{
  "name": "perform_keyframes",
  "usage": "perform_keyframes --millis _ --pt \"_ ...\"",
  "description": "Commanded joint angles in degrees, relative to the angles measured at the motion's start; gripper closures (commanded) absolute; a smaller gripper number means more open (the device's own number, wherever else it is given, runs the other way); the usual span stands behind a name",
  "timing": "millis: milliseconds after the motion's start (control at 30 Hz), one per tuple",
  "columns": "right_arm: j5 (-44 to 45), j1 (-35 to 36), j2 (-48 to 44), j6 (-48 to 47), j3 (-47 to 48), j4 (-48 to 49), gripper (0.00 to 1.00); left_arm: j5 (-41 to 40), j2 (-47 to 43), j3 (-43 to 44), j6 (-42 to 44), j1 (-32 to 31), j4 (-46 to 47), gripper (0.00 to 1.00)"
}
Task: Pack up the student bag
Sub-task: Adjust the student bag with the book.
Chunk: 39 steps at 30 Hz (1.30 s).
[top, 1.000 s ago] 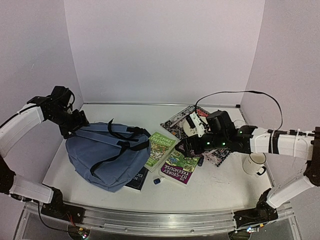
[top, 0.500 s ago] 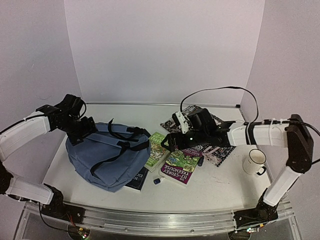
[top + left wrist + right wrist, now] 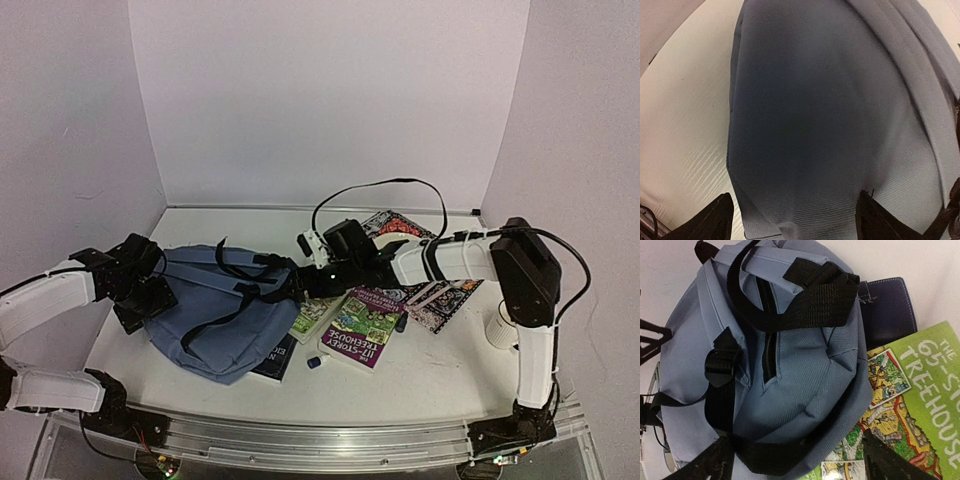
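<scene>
Top external view suggests I've barely started: books lie outside the student bag, zip seemingly closed, with left gripper and right gripper both wide, empty.

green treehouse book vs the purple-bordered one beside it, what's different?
The green paperback book has a title starting with 65; the purple-bordered paperback book reads 117-Storey Treehouse. The green one lies right at the top end of the grey-blue fabric backpack; the purple one lies apart from the backpack. Both are Treehouse titles lying flat, cover up.
</scene>
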Motion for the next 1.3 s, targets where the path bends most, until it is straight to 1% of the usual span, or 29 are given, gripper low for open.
perform_keyframes --millis 0,33,67,100,167,200,233,267,333,367,400,500,667,767,867,933,1000,1133,1167,1233,1267 --pt "-3.44 1.6 4.07 -0.39 5.13 -0.15 0.26 -0.22 -0.77 -3.16 -1.6 0.2 3.69 0.19" --pt "-3.77 1.96 4.43 -0.96 5.61 -0.15 0.32 0.07 -0.95 -3.74 -1.46 0.18 5.19 0.23" --pt "-4.27 2.35 4.34 -1.53 5.68 -0.21 0.44 0.24 -1.06 -4.34 -1.14 0.21 6.36 0.26" --pt "-4.7 2.71 3.79 -2.0 5.44 -0.29 0.53 0.33 -1.22 -4.68 -0.92 0.21 7.77 0.33" --pt "-5.14 3.55 1.79 -3.1 4.28 -0.42 0.78 0.34 -1.51 -4.9 -0.29 0.2 9.86 0.52" --pt "-5.09 4.01 0.55 -3.73 3.25 -0.47 0.89 0.3 -1.49 -4.79 0.23 0.2 11.02 0.63" --pt "-5.07 4.45 -1.14 -4.27 2.02 -0.56 0.97 0.21 -1.42 -4.47 0.8 0.2 12.12 0.71" --pt "-5.07 5.03 -2.8 -4.86 0.92 -0.73 1.0 0.11 -1.16 -4.04 1.57 0.2 12.87 0.8" --pt "-5.12 6.44 -6.72 -6.19 -1.34 -1.14 1.0 -0.44 -0.79 -2.6 3.22 0.2 14.08 0.94" --pt "-4.85 7.34 -8.57 -7.02 -2.22 -1.47 1.0 -0.95 -0.67 -1.81 4.08 0.2 14.52 0.98" --pt "-4.63 8.26 -10.28 -8.18 -2.94 -1.85 1.0 -1.55 -0.58 -0.99 4.93 0.2 14.9 1.0" --pt "-3.89 11.5 -14.48 -11.32 -4.22 -3.44 1.0 -3.44 -0.45 1.9 8.36 0.18 16.07 1.0" --pt "-2.03 18.34 -17.22 -15.99 -4.9 -6.11 1.0 -5.3 1.08 6.72 16.82 0.2 20.01 1.0" --pt "-2.34 21.75 -16.32 -16.7 -5.2 -6.6 0.99 -3.87 3.02 8.33 23.84 0.2 24.19 1.0" --pt "-2.99 24.43 -14.34 -17.47 -4.23 -7.33 0.94 0.79 6.14 8.34 31.74 0.2 28.61 1.0" --pt "-2.95 25.28 -12.82 -17.87 -2.93 -8.66 0.89 0.76 7.79 7.84 34.91 0.2 29.59 1.0" --pt "-2.33 25.45 -11.89 -17.87 -2.04 -10.0 0.83 -3.5 8.58 6.83 36.86 0.28 29.56 1.0" --pt "1.42 25.38 -13.32 -18.16 -1.27 -12.95 0.57 -10.48 7.56 4.86 40.11 0.46 29.51 1.0" --pt "2.32 25.37 -14.1 -18.29 -1.0 -13.94 0.52 -11.76 7.75 4.76 41.26 0.51 29.48 1.0" --pt "3.88 25.09 -15.63 -18.67 -0.4 -15.91 0.43 -13.14 8.25 4.93 42.79 0.53 29.57 0.95" --pt "5.01 24.75 -16.49 -18.69 -0.07 -17.04 0.4 -13.78 8.64 5.12 43.27 0.52 29.62 0.92"
